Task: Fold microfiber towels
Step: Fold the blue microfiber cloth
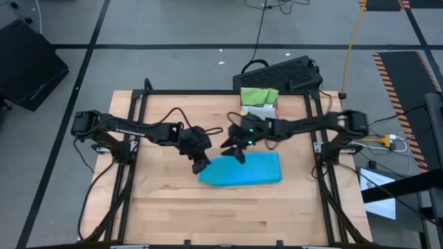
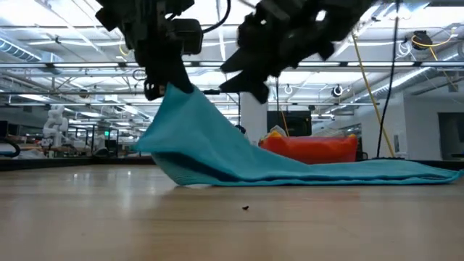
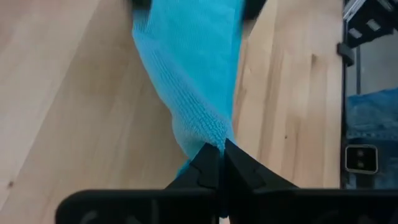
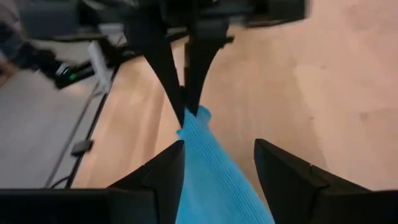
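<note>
The bright blue towel (image 1: 243, 170) lies mid-table, one corner lifted. The left gripper (image 3: 221, 167) pinches that corner tight. The right gripper (image 4: 217, 163) has its jaws apart beside the cloth. It looks soft and floppy (grab corners). Behind, green towels (image 1: 259, 95) wait.

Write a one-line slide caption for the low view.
Left gripper pinches a corner of the blue towel and lifts it off the table; right gripper open alongside.

A wooden table (image 1: 173, 207) carries a blue towel (image 1: 249, 171) and red tray (image 2: 312, 150).
</note>
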